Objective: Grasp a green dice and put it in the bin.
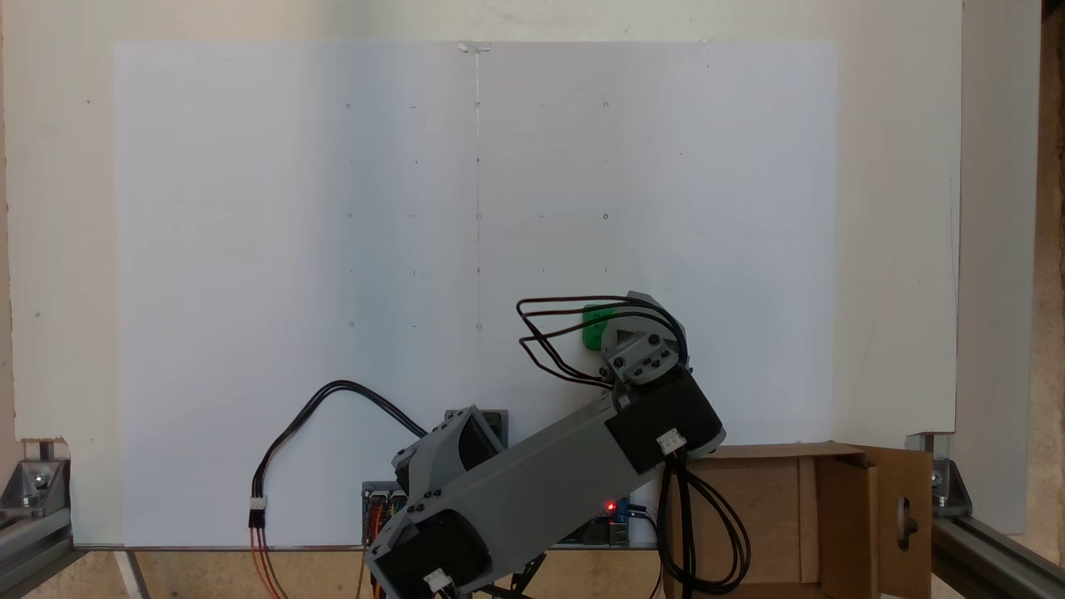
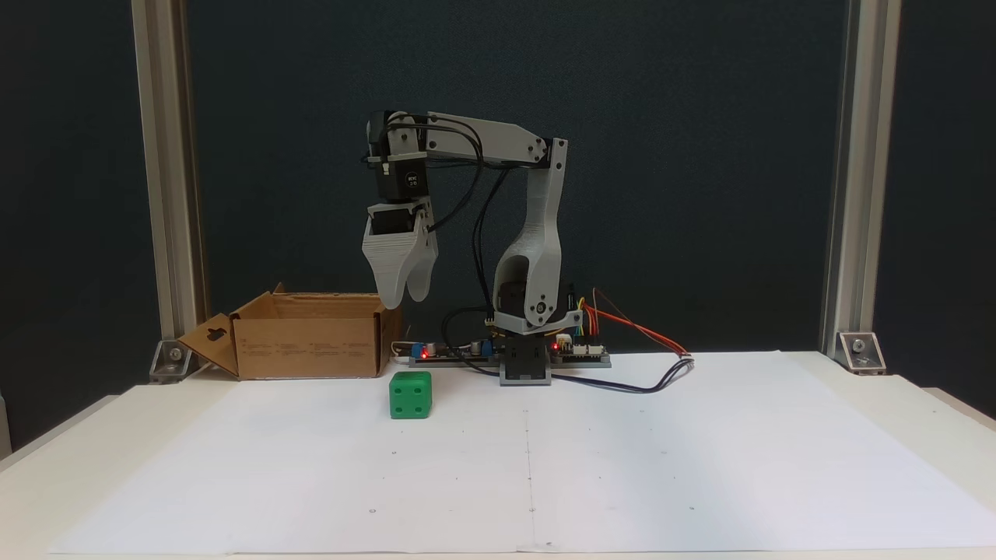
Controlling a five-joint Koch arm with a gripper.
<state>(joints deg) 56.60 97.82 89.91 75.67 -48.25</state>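
- The green dice point(image 2: 410, 394) sits flat on the white paper sheet point(image 2: 622, 467) that covers the tabletop point(image 2: 47, 467), resting on one face and not tipped.
- As a cube it has no long axis. In the front fixed view one face is turned almost squarely toward the camera and shows four recessed pips.
- In that view the dice lies toward the back edge of the tabletop, left of the paper's centre line and just in front of the right front corner of the bin point(image 2: 311, 342), apart from it.
- Seen from above, the green dice point(image 1: 596, 326) is partly covered by the arm's wrist and dark cables point(image 1: 549, 329), so only its left part shows.
- The bin is an open brown cardboard box at the back left corner of the tabletop in the front fixed view, with one flap folded outward to the left that has an oval cutout.
- From above, the bin point(image 1: 857, 491) lies at the lower right edge of the frame, beside the arm's base.
- The end effector point(image 2: 405, 298) hangs well above the dice, pointing straight down, with nothing between its jaws.
- Its two tips stand close together with only a narrow gap showing between them, and I cannot tell whether they are fully together.
- The control board point(image 2: 451, 351) with red lights sits along the back edge, between the bin and the arm's base point(image 2: 529, 365).
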